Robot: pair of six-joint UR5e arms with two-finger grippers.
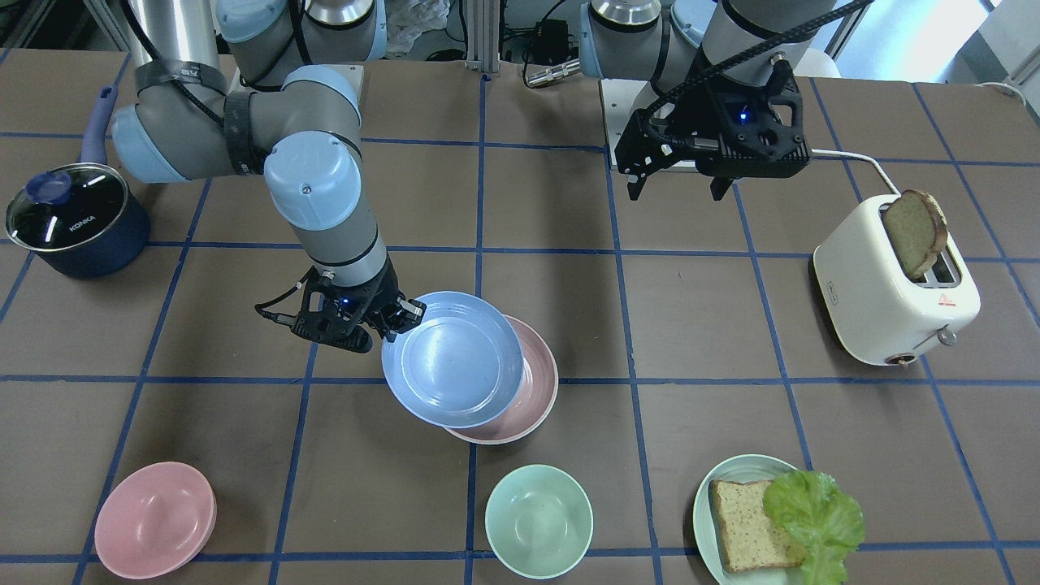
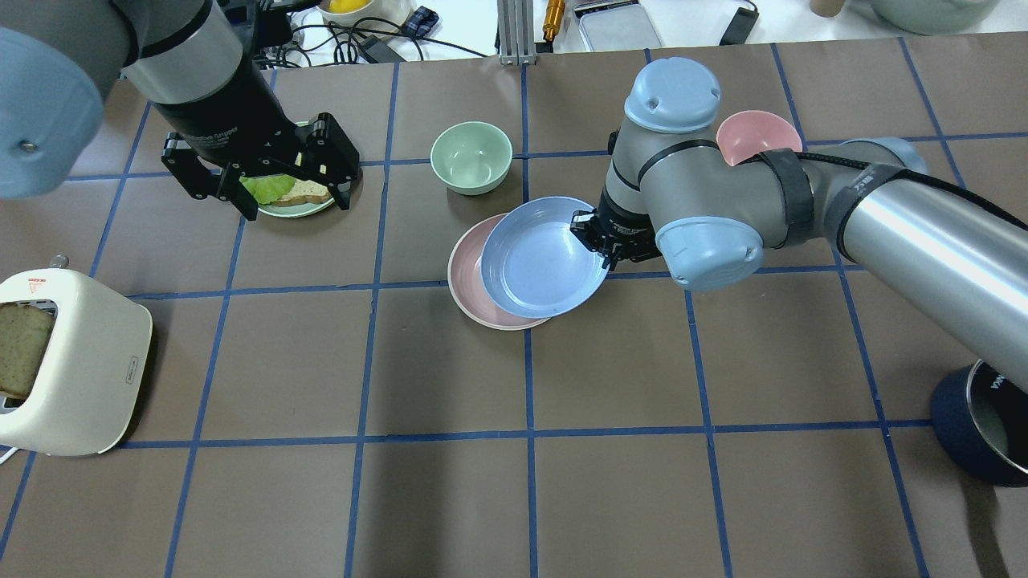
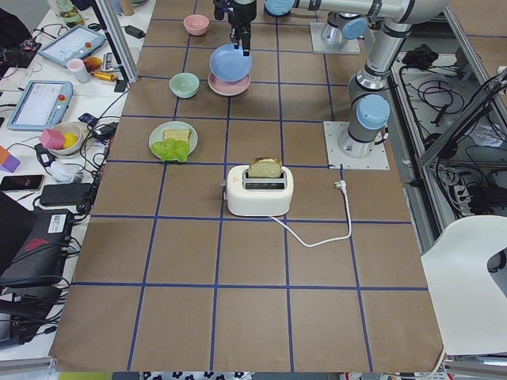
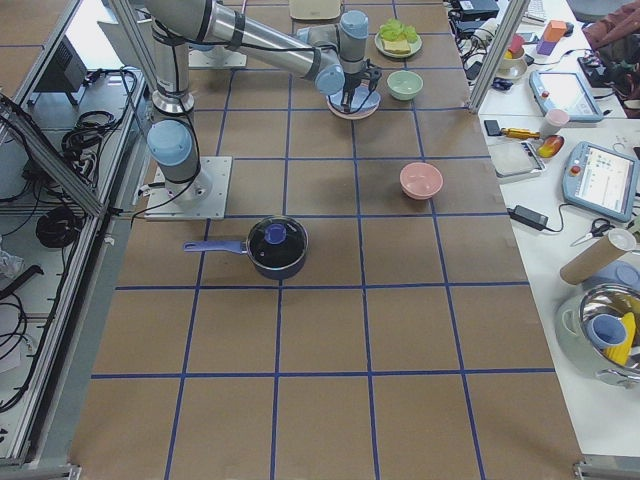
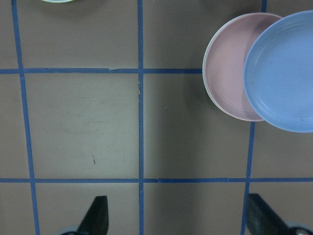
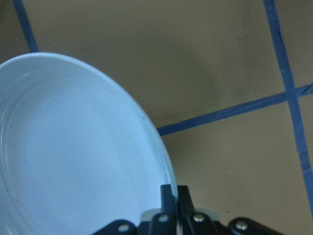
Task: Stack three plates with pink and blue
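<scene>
Right gripper (image 1: 404,314): clamped on the rim of the light blue plate (image 1: 452,359). In the right wrist view the fingers (image 6: 167,192) pinch that edge with almost no gap.
Blue plate: centre of the front-facing view. It is carried over the pale pink plate (image 1: 539,396) and looks raised and a little tilted. I cannot tell whether the two touch.
Pink plate: flat on the table (image 1: 699,317), showing as a crescent at the blue plate's lower right.
Deciding relation: the blue plate sits off-centre, toward the gripper at upper left. The pink plate's centre lies down and right of the fingertips, so my guess is a short shift that way before lowering. Both plates are round, so no axis needs matching.
Third plate: no cream-white plate clearly shows. A pale edge rims the pink plate, but I cannot tell whether it is another plate.
Left gripper (image 1: 676,192): wide open and empty at upper right, well apart from the plates. The right arm is far nearer.
</scene>
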